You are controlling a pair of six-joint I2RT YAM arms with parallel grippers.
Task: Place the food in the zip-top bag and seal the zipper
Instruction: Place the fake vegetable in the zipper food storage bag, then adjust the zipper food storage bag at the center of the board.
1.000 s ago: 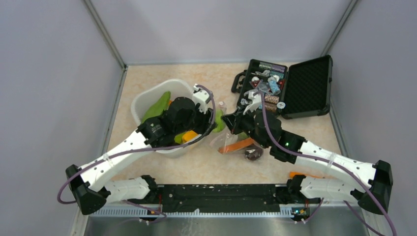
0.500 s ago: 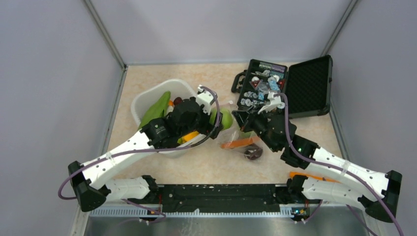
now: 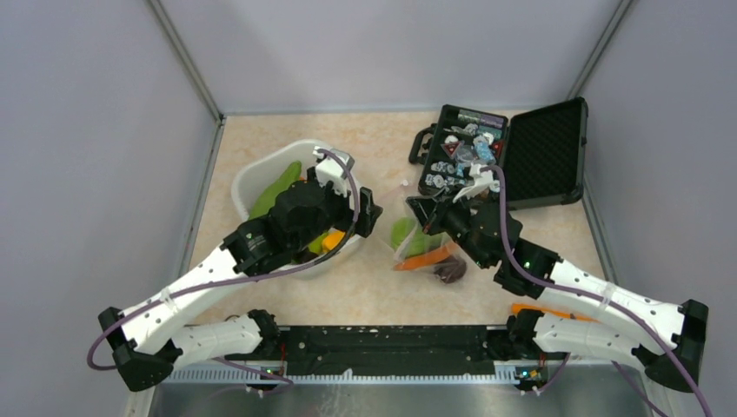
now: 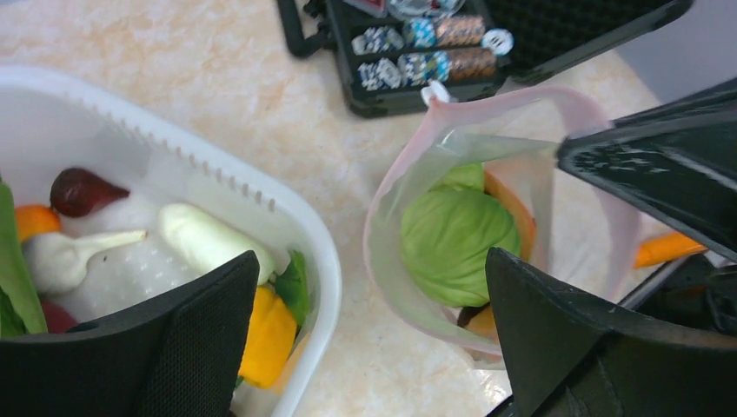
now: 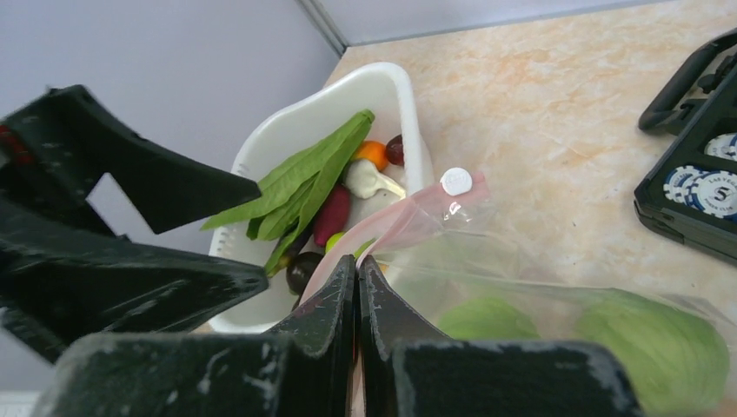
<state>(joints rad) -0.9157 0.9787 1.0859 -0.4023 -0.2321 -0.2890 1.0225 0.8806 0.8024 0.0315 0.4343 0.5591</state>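
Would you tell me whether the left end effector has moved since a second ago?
Yes: the left end effector has mainly risen a little, with hardly any sideways movement.

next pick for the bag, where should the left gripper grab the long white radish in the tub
Its thick middle, from straight above. The white radish lies flat, lengthwise beside the tub wall, so the open left gripper should likely close across its narrow width, one finger between radish and wall.
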